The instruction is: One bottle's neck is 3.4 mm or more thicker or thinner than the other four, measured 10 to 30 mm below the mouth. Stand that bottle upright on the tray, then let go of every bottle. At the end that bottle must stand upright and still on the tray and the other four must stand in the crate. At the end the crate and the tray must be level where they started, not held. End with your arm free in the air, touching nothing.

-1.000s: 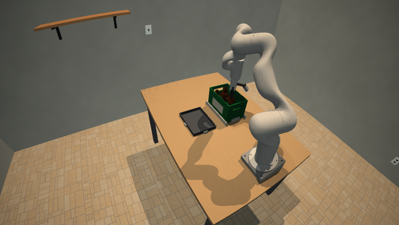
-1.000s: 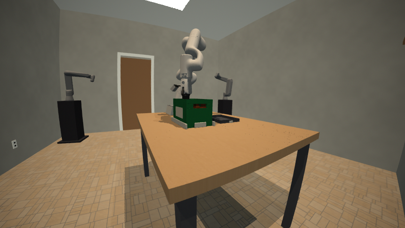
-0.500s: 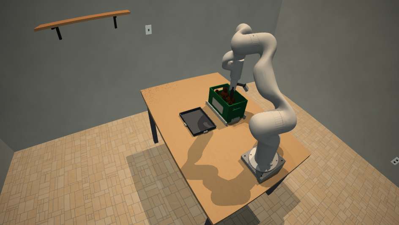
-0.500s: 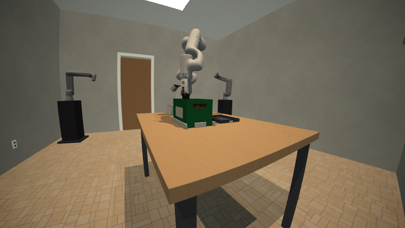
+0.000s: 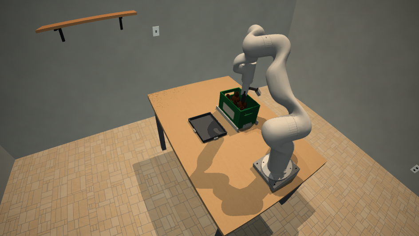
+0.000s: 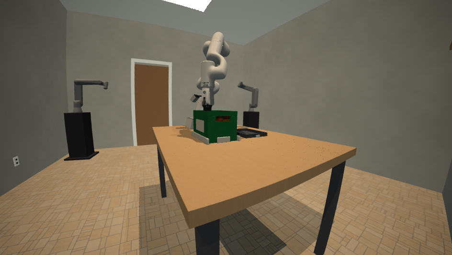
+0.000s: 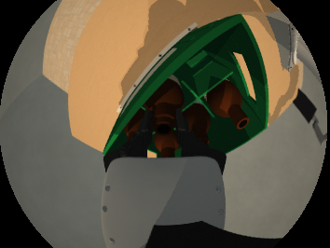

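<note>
A green crate [image 5: 237,108] stands on the table and holds several brown bottles [image 5: 236,99] upright. My gripper [image 5: 243,98] reaches down into the crate from above. In the wrist view its dark fingers are shut on the neck of a brown bottle [image 7: 165,122] that stands in its cell. Another bottle [image 7: 231,105] shows in the cell to the right. The black tray [image 5: 207,127] lies flat on the table left of the crate, with nothing on it. In the exterior view the crate [image 6: 215,125] hides the bottles except through its handle slot.
The crate sits on light grey rails [image 5: 230,119]. The arm's base [image 5: 276,171] is bolted near the table's front right. Two other arms on black pedestals [image 6: 79,133] and a door stand in the room, away from the table.
</note>
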